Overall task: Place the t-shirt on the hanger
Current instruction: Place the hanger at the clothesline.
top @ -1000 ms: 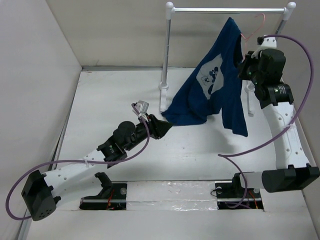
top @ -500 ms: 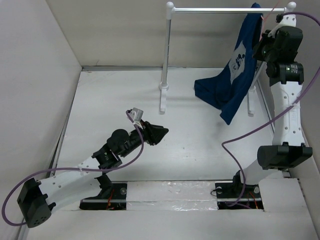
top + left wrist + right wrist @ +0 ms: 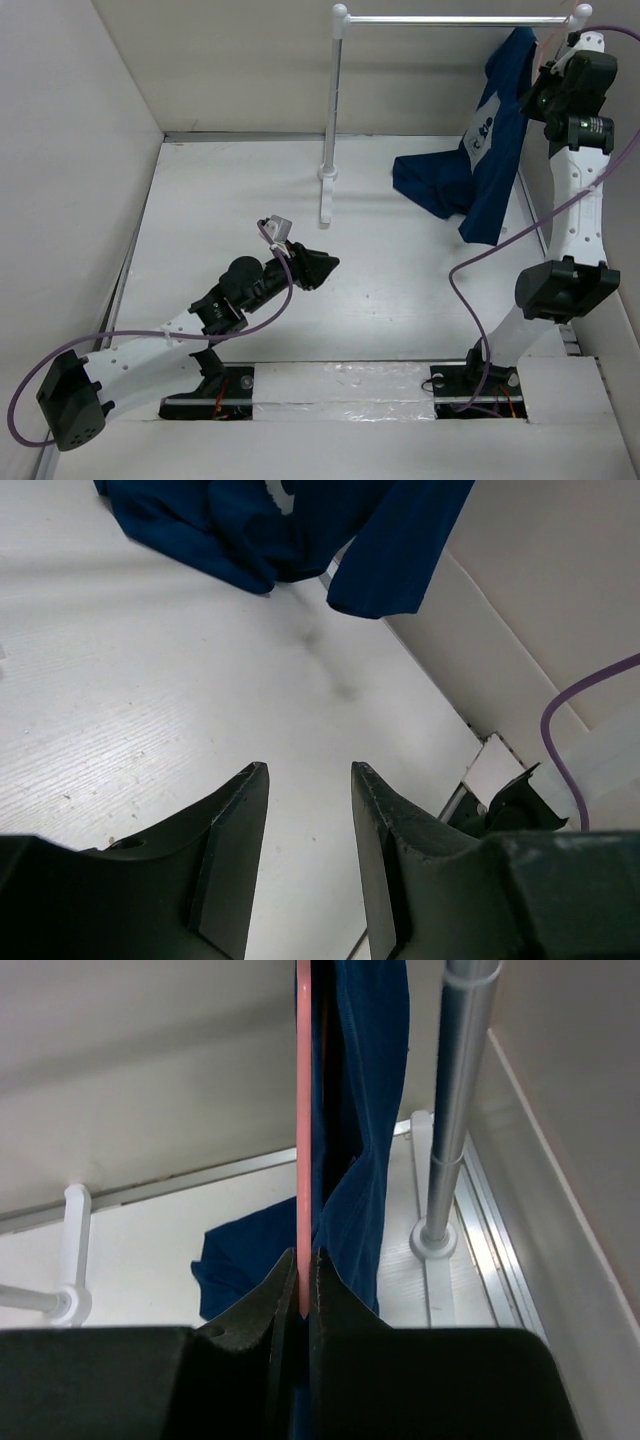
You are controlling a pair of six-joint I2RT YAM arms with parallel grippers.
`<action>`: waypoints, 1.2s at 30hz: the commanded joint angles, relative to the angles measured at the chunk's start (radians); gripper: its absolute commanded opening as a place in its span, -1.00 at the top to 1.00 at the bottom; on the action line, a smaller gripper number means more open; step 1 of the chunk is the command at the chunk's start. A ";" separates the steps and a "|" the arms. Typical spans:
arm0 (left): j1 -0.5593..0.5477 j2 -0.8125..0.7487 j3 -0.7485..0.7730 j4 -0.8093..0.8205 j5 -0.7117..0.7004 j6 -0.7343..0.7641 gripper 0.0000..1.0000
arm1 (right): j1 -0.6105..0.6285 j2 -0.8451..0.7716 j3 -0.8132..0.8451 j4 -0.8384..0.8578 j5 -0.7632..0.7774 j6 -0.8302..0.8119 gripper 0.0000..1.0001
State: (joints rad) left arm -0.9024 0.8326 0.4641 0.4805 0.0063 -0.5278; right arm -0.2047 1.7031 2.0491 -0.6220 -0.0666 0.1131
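The navy t-shirt (image 3: 490,150) with its white print hangs from the pink hanger (image 3: 546,50) near the right end of the white rack. Its lower part rests crumpled on the table. In the right wrist view the hanger (image 3: 304,1110) runs up as a thin pink bar with the t-shirt (image 3: 365,1130) draped beside it. My right gripper (image 3: 548,82) is raised high and shut on the hanger (image 3: 303,1265). My left gripper (image 3: 322,265) is open and empty, well above the table's middle. The left wrist view (image 3: 308,775) shows the t-shirt (image 3: 280,525) far ahead.
The tall white rack (image 3: 335,110) with its top bar (image 3: 450,19) stands at the back; its right post (image 3: 455,1110) is close beside the shirt. Purple cables (image 3: 500,250) loop off both arms. White walls close in the left, back and right.
My right gripper has lifted the hanger with the t-shirt up and to the right, near the rack's bar. My left gripper has drawn back slightly.
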 commanded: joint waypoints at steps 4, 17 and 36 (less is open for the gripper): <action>-0.004 0.007 0.002 0.046 0.004 0.006 0.28 | -0.051 0.065 0.149 0.097 -0.065 0.003 1.00; -0.004 0.026 0.016 0.038 -0.019 -0.008 0.27 | -0.012 0.109 -0.022 0.200 -0.045 0.006 1.00; -0.004 0.013 0.116 -0.062 -0.080 -0.051 0.05 | -0.078 -0.313 -0.349 0.410 -0.096 0.157 -1.00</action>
State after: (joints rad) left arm -0.9024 0.8665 0.5083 0.4133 -0.0380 -0.5644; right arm -0.2825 1.5036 1.7084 -0.3122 -0.1902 0.2642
